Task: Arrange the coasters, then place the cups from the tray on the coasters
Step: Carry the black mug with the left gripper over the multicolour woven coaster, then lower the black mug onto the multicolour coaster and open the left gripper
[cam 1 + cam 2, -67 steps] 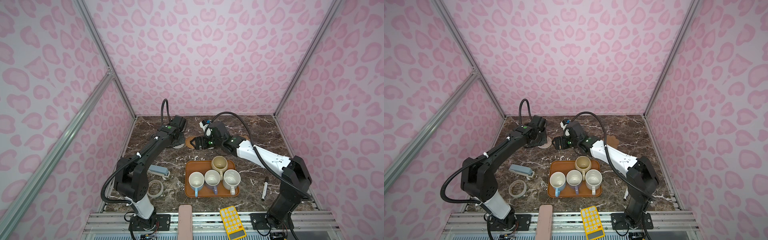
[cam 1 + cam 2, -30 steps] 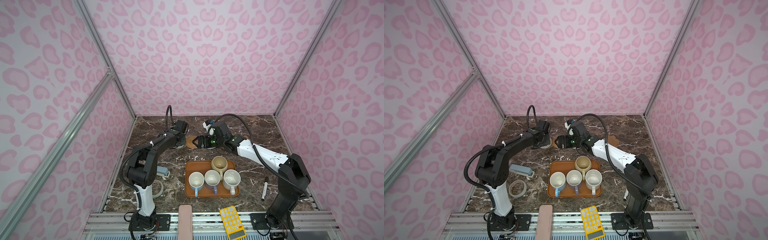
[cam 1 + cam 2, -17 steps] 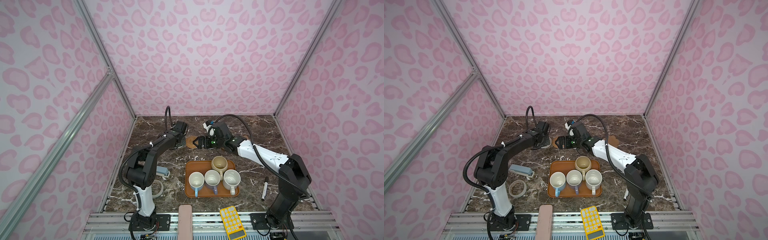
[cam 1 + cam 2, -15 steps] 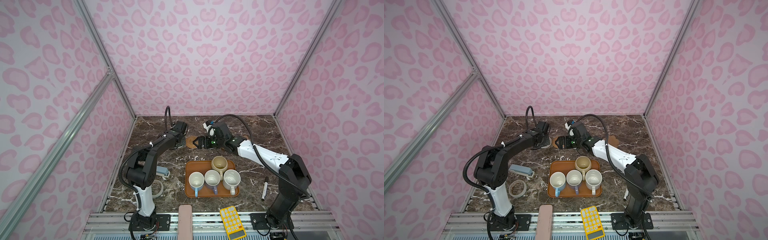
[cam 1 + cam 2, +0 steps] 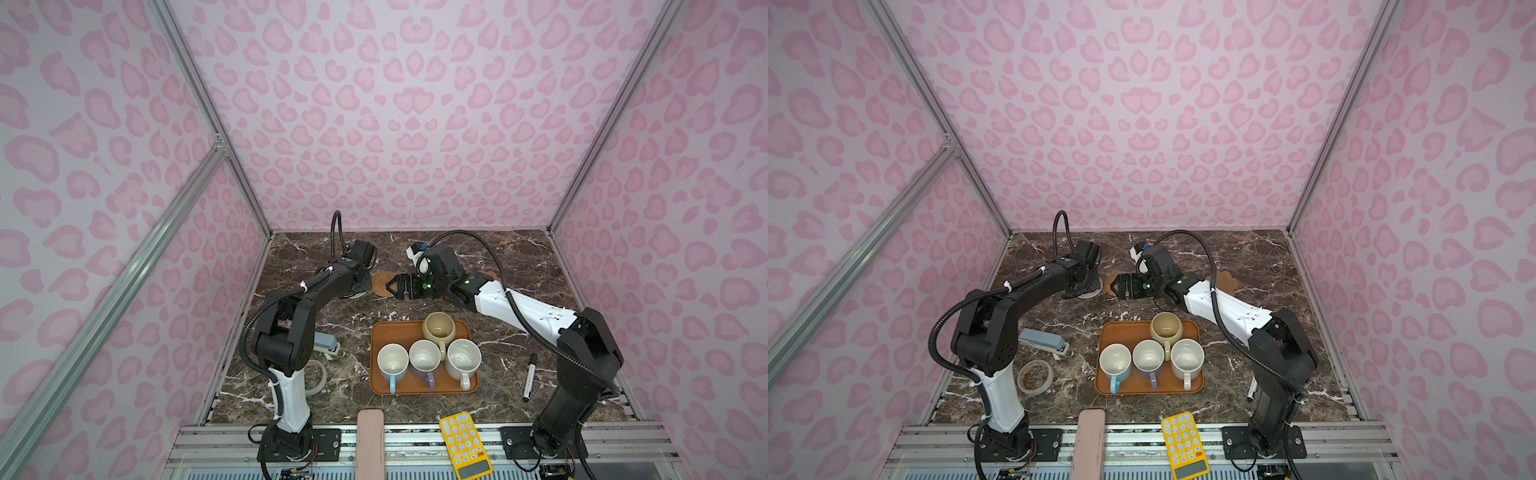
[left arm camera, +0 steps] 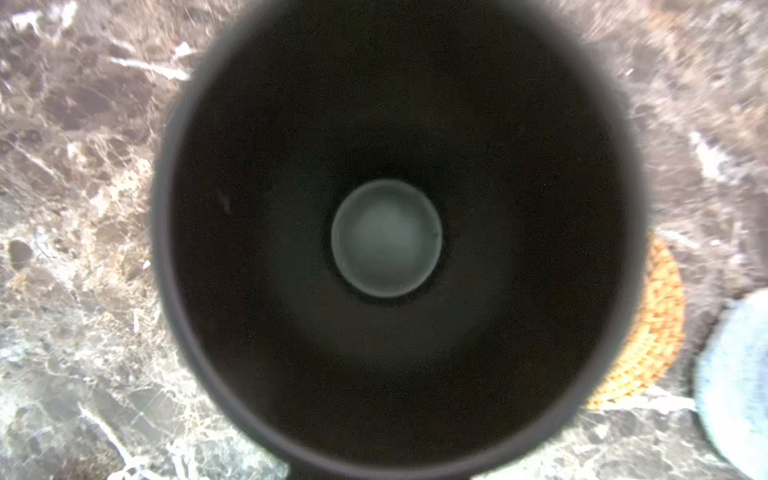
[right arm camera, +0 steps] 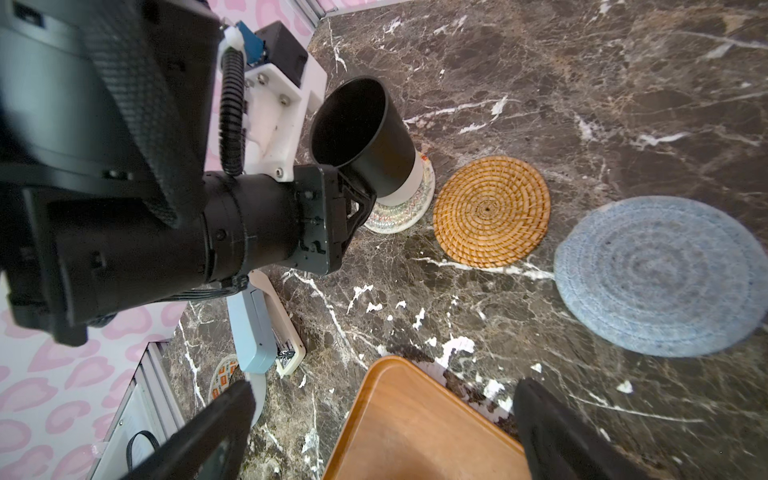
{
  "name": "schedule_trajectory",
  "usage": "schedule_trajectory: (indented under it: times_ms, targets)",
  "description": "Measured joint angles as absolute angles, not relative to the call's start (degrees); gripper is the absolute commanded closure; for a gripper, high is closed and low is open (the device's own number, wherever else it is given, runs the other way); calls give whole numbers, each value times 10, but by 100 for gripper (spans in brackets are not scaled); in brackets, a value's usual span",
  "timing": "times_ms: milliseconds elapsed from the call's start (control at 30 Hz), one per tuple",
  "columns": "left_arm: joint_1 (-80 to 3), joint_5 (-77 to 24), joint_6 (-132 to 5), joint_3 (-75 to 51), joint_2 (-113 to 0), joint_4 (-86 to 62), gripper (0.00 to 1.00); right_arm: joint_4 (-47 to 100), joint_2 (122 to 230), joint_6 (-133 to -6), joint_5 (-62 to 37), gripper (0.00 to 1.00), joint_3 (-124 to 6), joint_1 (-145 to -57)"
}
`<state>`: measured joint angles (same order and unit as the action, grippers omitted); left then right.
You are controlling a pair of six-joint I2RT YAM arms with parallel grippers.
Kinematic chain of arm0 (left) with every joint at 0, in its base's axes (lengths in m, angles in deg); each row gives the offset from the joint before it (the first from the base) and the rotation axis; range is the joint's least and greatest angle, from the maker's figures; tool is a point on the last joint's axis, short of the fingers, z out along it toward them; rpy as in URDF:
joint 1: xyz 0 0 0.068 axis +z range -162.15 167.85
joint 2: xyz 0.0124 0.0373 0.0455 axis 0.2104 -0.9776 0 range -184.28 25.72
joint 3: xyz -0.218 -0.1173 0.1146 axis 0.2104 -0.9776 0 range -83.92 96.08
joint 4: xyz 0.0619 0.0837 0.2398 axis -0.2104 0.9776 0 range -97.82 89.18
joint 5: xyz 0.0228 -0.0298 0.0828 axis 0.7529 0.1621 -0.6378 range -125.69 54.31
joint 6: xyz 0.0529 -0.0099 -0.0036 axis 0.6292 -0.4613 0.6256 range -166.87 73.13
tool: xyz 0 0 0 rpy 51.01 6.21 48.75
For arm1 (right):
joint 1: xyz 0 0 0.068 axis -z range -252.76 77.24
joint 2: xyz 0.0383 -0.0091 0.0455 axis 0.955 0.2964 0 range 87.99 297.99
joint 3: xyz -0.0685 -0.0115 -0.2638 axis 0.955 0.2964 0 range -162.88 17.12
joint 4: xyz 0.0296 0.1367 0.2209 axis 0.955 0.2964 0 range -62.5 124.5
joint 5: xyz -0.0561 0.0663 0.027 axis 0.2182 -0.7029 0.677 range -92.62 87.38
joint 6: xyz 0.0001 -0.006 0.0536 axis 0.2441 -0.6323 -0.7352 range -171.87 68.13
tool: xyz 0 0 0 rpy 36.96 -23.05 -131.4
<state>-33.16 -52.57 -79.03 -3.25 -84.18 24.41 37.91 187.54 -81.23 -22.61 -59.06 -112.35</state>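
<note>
A black cup (image 7: 365,133) with a white base band stands on the white woven coaster (image 7: 399,212) at the back left. My left gripper (image 7: 361,195) is against the cup's side, and its jaws are hidden. The left wrist view looks straight down into the black cup (image 6: 386,237). The tan rattan coaster (image 7: 490,212) and the light blue coaster (image 7: 660,276) lie in a row beside it. My right gripper (image 7: 382,419) hangs open and empty over the tray's corner (image 7: 415,424). The cream-yellow (image 5: 438,328), light blue (image 5: 392,361), lavender (image 5: 424,356) and speckled white (image 5: 462,358) cups stand on the tray (image 5: 378,332).
A paw-shaped tan coaster (image 5: 1227,280) shows behind the right arm. A blue-grey stapler (image 5: 326,344) and a tape ring (image 5: 1035,376) lie at the front left. A marker (image 5: 528,376) lies at the right. A yellow calculator (image 5: 463,444) sits on the front rail.
Since two seconds ago the left arm has folded and brought its gripper lower over the white coaster. Over the last second both arms have barely moved.
</note>
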Motion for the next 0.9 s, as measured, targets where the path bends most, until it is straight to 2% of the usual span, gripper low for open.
schedule_trajectory:
  times_ms: [133, 167, 300, 833, 900]
  targets:
    - [-332, -526, -799, -35, -841, 246, 46, 379, 1872, -812, -226, 1, -590, -1123]
    - [-332, -526, -799, -35, -839, 248, 39, 379, 1871, -812, -226, 1, -590, -1123]
    - [-332, -528, -805, -35, -828, 251, 0, 381, 1865, -808, -225, 1, -590, -1123]
    - [-332, -516, -829, -53, -664, 273, 2, 484, 1794, -776, -169, 1, -592, -1123]
    - [-332, -496, -835, -53, -637, 283, 2, 515, 1781, -769, -154, 4, -595, -1123]
